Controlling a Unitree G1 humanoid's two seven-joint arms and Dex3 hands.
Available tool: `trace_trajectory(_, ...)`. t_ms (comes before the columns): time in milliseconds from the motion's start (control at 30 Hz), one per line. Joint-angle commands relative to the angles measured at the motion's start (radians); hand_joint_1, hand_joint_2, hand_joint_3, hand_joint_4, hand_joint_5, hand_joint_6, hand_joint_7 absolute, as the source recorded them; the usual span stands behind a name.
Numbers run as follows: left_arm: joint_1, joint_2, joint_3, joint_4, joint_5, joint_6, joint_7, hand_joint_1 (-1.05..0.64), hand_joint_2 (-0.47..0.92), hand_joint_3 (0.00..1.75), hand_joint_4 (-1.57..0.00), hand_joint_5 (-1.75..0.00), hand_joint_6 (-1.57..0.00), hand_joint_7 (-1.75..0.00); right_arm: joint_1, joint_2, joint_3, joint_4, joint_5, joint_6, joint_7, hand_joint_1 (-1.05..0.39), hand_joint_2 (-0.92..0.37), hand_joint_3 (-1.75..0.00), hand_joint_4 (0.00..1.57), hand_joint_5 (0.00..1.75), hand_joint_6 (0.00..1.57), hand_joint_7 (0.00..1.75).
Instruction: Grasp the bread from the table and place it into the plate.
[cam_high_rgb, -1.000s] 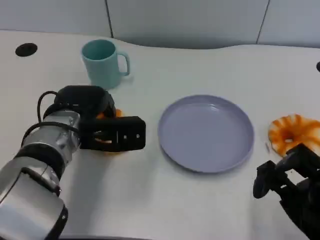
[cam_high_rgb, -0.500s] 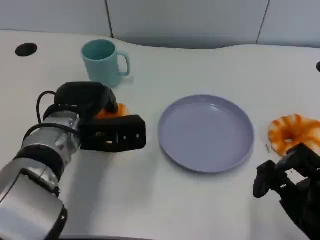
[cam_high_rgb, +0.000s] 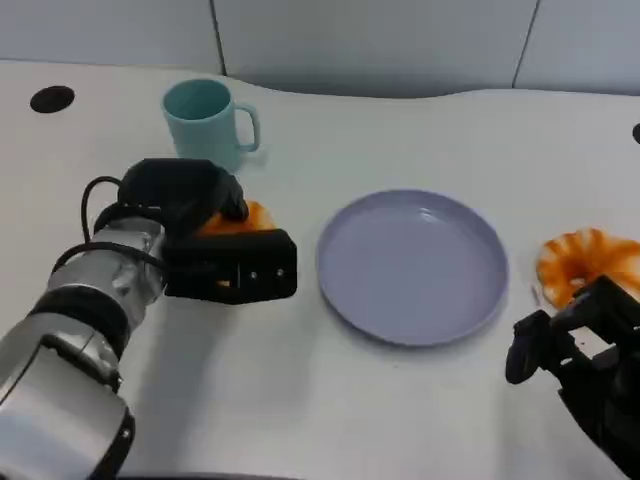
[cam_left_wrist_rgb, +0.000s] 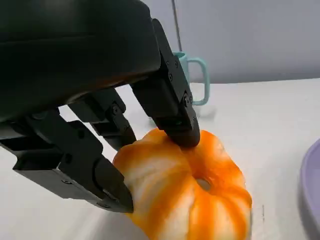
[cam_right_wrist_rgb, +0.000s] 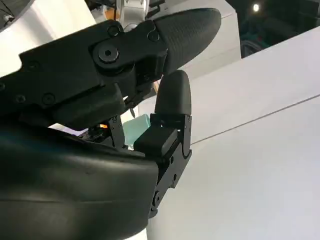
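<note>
Two orange ring breads on the counter (cam_high_rgb: 330, 400): one bread (cam_left_wrist_rgb: 185, 190) gripped by the left hand (cam_high_rgb: 215, 255), left of the single plate (cam_high_rgb: 412, 266); a second bread (cam_high_rgb: 585, 262) right of the plate, near the right hand (cam_high_rgb: 580, 350), fingers curled on nothing. One teal mug (cam_high_rgb: 207, 125) behind. Bread's centre hole visible from the left wrist, hidden from the head.

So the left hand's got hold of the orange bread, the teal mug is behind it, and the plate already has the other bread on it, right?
Not quite. In the head view the plate is bare; the other bread lies on the table to its right, near the right hand. The rest holds: the left hand grips the orange bread, and the teal mug stands behind it.
</note>
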Motion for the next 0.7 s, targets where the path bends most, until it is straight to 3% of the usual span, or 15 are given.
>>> trace_trajectory(33,-0.058,0.013,-0.015,-0.015,0.016,-0.026,0.046,0.11,0.68,0.00,-1.20,-0.27,-1.27,-0.03,-0.015,-0.010,-0.004,0.010,-0.006,-0.008,-0.011,-0.56,-0.92,-0.09,0.58,1.72,0.67,1.24)
trace_trajectory(200,-0.083,0.002,-0.003,-0.017,0.005,-0.035,0.032,0.06,0.68,0.00,-1.21,-0.27,-1.28,-0.02,-0.023,-0.008,-0.006,0.019,-0.008,-0.015,-0.012,-0.55,-0.92,-0.08,0.58,1.73,0.66,1.26)
trace_trajectory(700,-0.124,-0.015,-0.022,-0.028,0.028,-0.074,0.060,0.14,0.61,0.00,-1.27,-0.26,-1.33,-0.03,-0.035,-0.013,-0.009,0.027,-0.014,-0.013,-0.016,-0.55,-0.92,-0.10,0.56,1.74,0.63,1.29)
